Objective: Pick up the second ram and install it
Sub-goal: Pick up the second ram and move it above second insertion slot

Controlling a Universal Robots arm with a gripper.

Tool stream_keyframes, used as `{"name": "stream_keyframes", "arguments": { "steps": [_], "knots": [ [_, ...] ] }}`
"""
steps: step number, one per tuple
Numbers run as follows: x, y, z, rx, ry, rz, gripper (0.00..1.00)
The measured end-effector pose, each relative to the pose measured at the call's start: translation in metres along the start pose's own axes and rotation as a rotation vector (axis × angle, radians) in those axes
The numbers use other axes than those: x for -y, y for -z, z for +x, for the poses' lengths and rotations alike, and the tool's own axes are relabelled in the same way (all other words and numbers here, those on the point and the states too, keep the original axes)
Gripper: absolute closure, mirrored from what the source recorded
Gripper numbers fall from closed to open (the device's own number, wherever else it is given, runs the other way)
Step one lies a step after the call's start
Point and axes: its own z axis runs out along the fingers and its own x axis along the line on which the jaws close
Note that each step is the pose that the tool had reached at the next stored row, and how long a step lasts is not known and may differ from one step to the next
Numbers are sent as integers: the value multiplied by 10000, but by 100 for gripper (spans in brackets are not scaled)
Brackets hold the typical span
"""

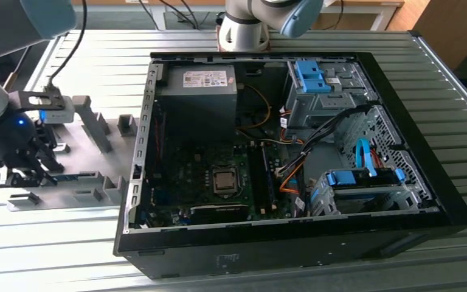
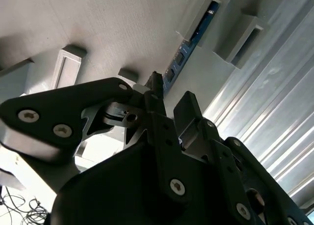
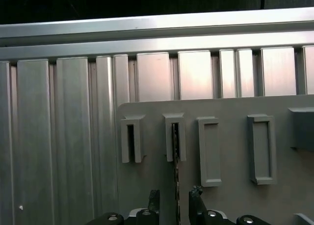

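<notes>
Pick-up step, by my reading: the grasp on the second ram is lined up but not yet made.

In the exterior view, the claw hangs low over a grey holder plate at the exterior view's left. The second ram, a slim blue-green stick, stands on edge in the plate's holder blocks. It sits directly beneath the claw and runs out to one side of it. Well apart from the claw, toward the exterior view's right, is the open computer case with long black memory slots on its motherboard. The stick is nowhere near those slots, so installing has not begun.

The claw is open. In the first wrist view its fingertips sit either side of the second ram, seen as a thin dark edge. A strip of grey plate shows on each side, so neither fingertip touches the stick.

Closing, I judge, calls for keeping the stick centred so both fingers meet its flat faces together. It would then need a straight lift clear of the blocks without tilting it.

The first wrist view gives that centring and the gaps. The second wrist view looks along the claw and shows the stick's side face with its row of black chips, reaching away from the claw into a slotted block. The exterior view adds the case and how far it lies from the claw.
</notes>
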Motion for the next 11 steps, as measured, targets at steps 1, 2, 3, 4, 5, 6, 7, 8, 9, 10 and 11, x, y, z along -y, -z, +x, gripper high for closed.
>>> {"name": "stream_keyframes", "arguments": {
  "steps": [1,2,3,4,5,6,7,8,9,10,11],
  "knots": [
    [-1,-14,5,4,0,0,63],
    [-3,-28,8,9,-1,1,63],
    [-5,-38,9,15,-1,0,63],
    [-8,-45,10,27,-2,0,63],
    [-9,-52,10,47,-2,-1,63],
    [-10,-54,10,59,-2,-4,63],
    [-10,-56,10,63,-3,-4,65],
    [-10,-56,10,65,-2,-4,65],
    [-10,-59,7,67,-1,-2,71],
    [-10,-59,1,66,-2,-3,71],
    [-11,-60,-5,66,-2,-4,71]
  ]
}}
